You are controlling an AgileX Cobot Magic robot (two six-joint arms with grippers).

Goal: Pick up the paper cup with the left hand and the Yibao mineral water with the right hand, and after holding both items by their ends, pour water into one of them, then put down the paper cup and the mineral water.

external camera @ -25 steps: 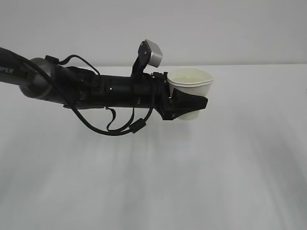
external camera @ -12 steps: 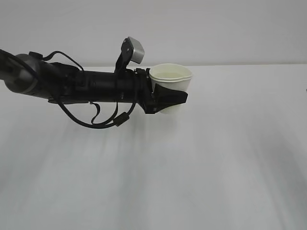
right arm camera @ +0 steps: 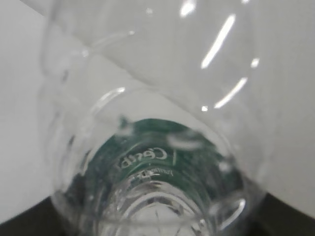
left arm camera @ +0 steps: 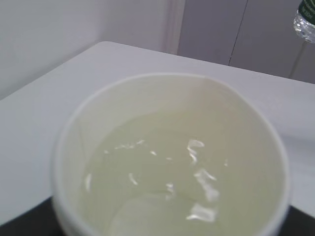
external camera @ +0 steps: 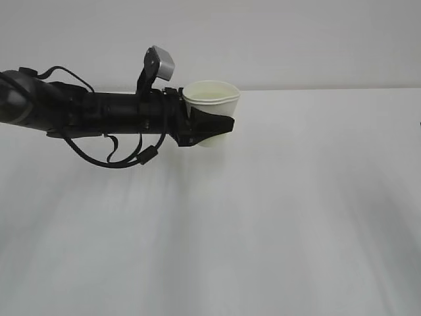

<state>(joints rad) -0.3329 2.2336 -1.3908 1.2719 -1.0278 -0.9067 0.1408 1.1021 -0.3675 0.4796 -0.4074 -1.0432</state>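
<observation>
The white paper cup (external camera: pixel 210 108) is held upright above the white table by my left gripper (external camera: pixel 212 126), whose black fingers are shut round its lower half. In the left wrist view the cup (left arm camera: pixel 167 157) fills the frame and holds pale liquid. The long black left arm (external camera: pixel 85 112) reaches in from the left. The clear Yibao mineral water bottle (right arm camera: pixel 147 147) fills the right wrist view, seen from its top end with the green label inside; dark gripper parts show at the bottom corners. The right gripper is out of the exterior view. A bit of the bottle (left arm camera: pixel 306 19) shows at the left wrist view's top right.
A white table (external camera: pixel 276 217) spreads under the arm, with a pale wall (external camera: pixel 296 39) behind it. A grey camera block (external camera: pixel 161 64) stands above the left wrist.
My left arm has drawn back to the left and slightly up, carrying the cup with it, still upright.
</observation>
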